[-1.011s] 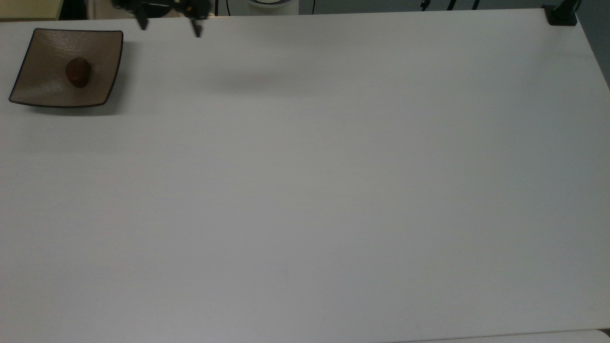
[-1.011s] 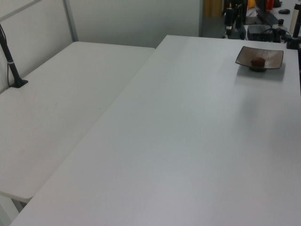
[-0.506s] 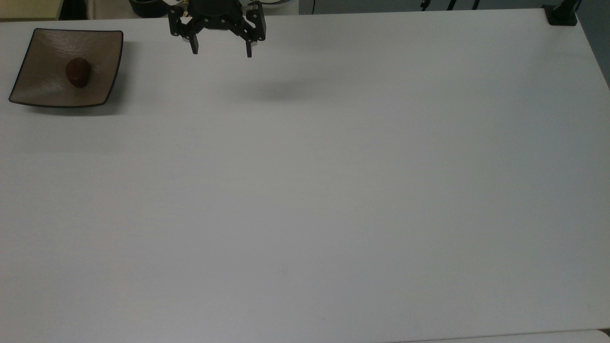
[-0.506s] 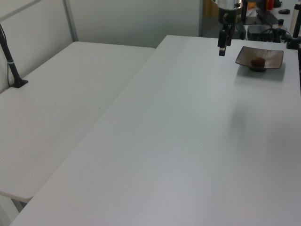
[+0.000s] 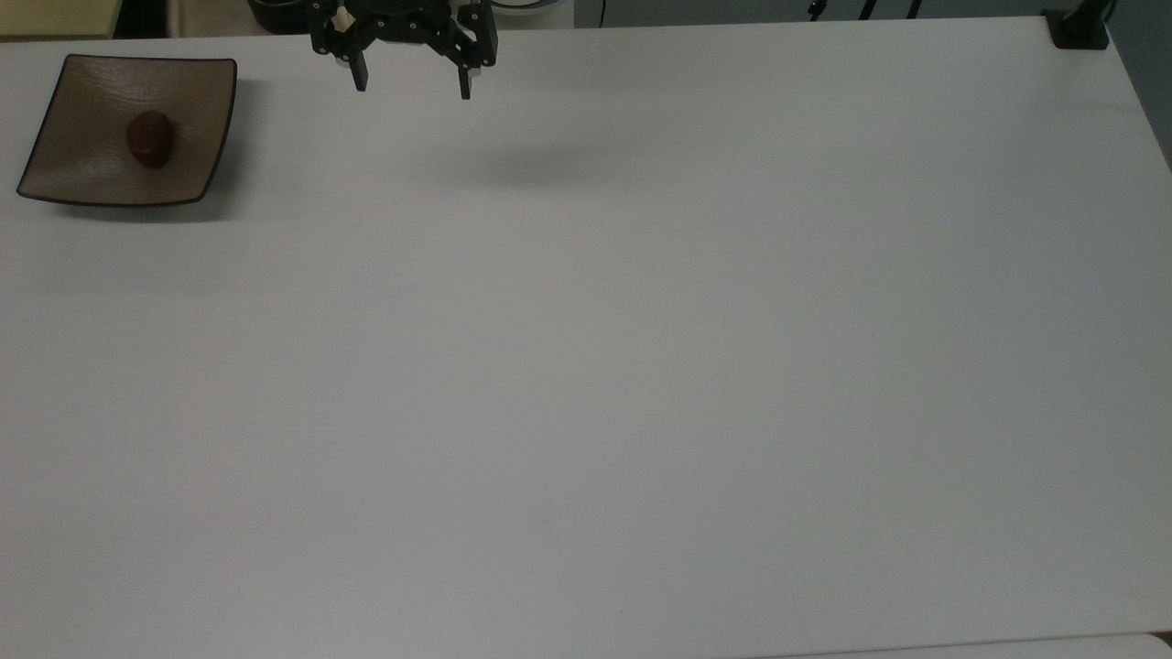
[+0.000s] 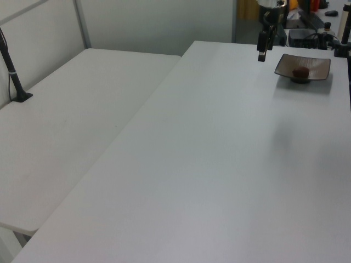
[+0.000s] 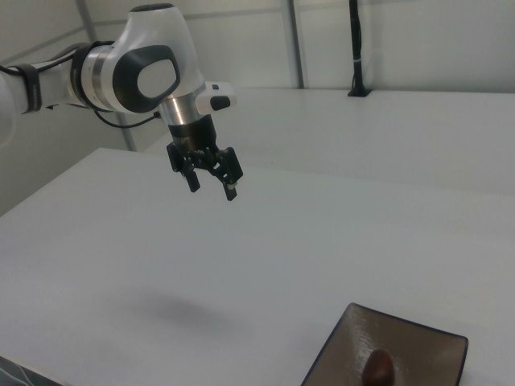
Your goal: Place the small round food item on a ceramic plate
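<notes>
We note a glossy taupe-brown ceramic plate with a thin dark rim at the top view's upper left. The small round food item is dark red-brown. The gripper is black; the arm is white with dark grey joints. The table is plain pale grey-white.

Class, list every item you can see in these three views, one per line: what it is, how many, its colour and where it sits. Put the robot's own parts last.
Table: one, white, spanning the scene.
Ceramic plate: one, taupe-brown with a dark rim, at the top view's upper left corner of the table.
Small round food item: one, dark red-brown, lying on the plate.
Black post: one, standing on a second white table at the left view's left.
Arm: one, white and black.
Claw: one, black, open, raised above the table, apart from the plate.
</notes>
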Available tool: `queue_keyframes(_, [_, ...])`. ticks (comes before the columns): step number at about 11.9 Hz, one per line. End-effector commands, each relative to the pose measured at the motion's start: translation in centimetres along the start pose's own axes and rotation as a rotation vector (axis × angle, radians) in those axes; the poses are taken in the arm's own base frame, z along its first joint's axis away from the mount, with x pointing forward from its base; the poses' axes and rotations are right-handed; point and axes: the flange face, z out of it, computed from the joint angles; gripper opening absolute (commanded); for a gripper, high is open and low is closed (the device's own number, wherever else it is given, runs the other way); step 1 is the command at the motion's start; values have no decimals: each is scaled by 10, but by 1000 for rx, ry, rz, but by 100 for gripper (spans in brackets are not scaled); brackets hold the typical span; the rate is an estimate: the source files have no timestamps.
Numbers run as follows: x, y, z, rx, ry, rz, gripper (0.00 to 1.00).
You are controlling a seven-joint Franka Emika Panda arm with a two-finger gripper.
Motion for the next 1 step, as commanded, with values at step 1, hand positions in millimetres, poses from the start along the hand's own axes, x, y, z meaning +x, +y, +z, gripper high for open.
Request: queue_keyframes(1, [-8,-1,0,-9,11,-3,100])
